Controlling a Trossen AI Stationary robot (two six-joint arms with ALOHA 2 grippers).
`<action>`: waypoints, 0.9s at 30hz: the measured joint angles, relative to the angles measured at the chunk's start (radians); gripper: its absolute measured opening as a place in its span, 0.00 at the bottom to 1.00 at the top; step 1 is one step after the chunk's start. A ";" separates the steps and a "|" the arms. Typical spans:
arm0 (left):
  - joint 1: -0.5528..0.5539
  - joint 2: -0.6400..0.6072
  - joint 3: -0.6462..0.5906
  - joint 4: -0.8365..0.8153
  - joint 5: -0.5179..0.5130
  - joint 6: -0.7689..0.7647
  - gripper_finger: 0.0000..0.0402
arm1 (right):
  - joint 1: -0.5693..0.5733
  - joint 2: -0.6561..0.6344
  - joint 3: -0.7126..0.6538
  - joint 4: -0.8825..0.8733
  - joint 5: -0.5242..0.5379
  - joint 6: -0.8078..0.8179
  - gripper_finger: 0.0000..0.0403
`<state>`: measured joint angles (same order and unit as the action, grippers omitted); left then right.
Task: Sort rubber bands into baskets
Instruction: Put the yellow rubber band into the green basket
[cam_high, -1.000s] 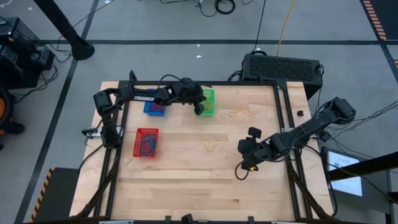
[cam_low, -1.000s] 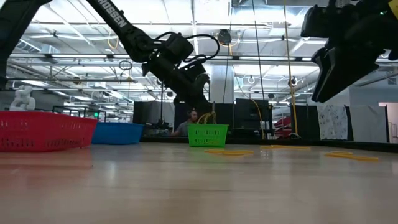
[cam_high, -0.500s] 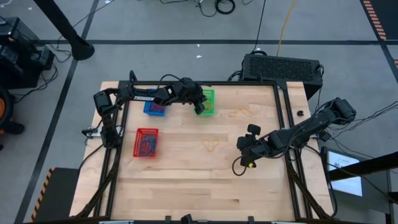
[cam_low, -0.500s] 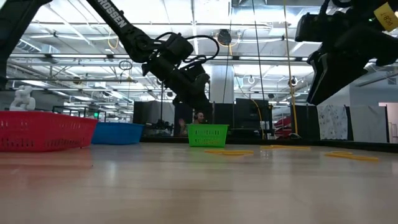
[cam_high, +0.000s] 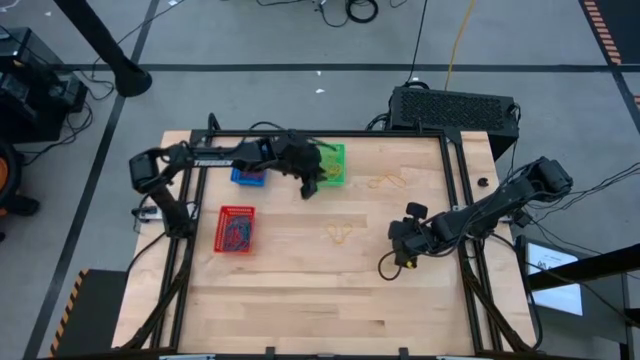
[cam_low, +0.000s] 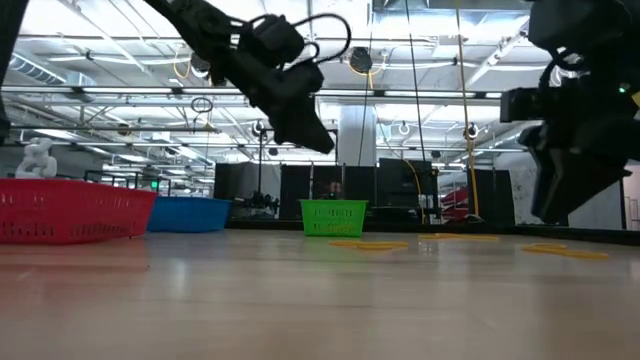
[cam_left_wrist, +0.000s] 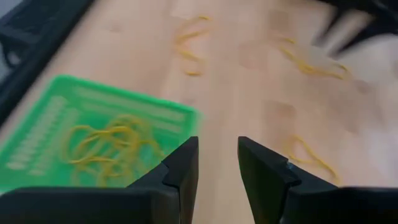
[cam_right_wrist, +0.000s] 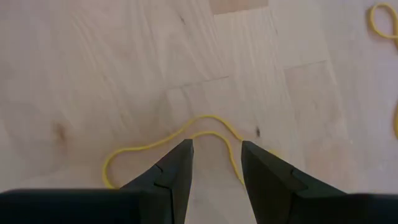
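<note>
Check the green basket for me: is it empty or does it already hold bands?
Not empty. The green basket holds a tangle of yellow rubber bands, seen past the open left claw.

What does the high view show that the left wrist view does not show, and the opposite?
Only the high view shows the red basket, the blue basket, the black box with a grille and both arms, with the right claw low over the table's right part. Only the left wrist view shows that the left claw is open and empty. Both show the green basket, loose yellow bands and the wooden table.
</note>
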<state>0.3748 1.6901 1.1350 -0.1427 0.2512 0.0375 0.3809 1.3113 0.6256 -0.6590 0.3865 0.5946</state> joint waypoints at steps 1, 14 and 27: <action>-0.021 -0.010 -0.009 -0.002 0.000 0.013 0.29 | 0.000 0.000 -0.006 0.004 0.000 -0.005 0.32; -0.197 -0.038 -0.101 0.199 -0.021 0.132 0.29 | -0.024 0.000 -0.055 0.062 -0.049 -0.333 0.32; -0.205 -0.038 -0.111 0.220 0.015 0.184 0.30 | -0.192 0.022 -0.055 0.117 -0.160 -0.467 0.32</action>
<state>0.1696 1.6520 1.0239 0.0776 0.2667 0.2217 0.1888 1.3337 0.5704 -0.5420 0.2265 0.1280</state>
